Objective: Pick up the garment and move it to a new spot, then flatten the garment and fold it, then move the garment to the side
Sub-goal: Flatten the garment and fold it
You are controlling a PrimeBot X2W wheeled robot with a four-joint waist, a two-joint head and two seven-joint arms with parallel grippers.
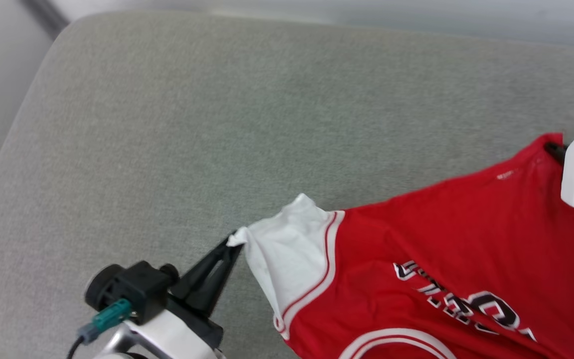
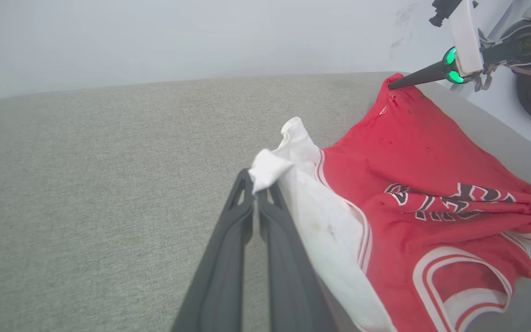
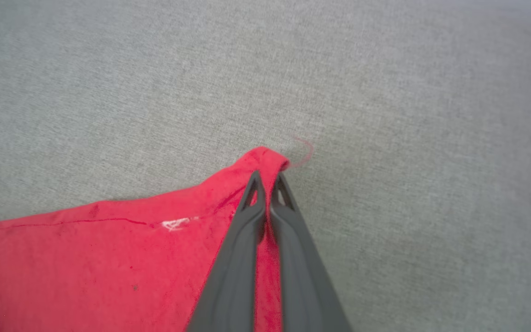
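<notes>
Garment [image 1: 441,239]: red jersey with black, white-outlined lettering [image 1: 466,304], lying on grey upholstered cushion [image 1: 217,124], stretched between both grippers.
Left gripper [image 1: 234,240]: fingers pressed together, pinching tip of white sleeve [image 1: 292,249]; sleeve fans out just past fingertips, red body beyond it.
Right gripper [image 3: 268,179]: fingers pressed together on red corner of garment; cloth bunched over tips, loose red thread [image 3: 304,152] just beyond.
Lettering lies between two grippers. Cushion fabric ahead of both.
</notes>
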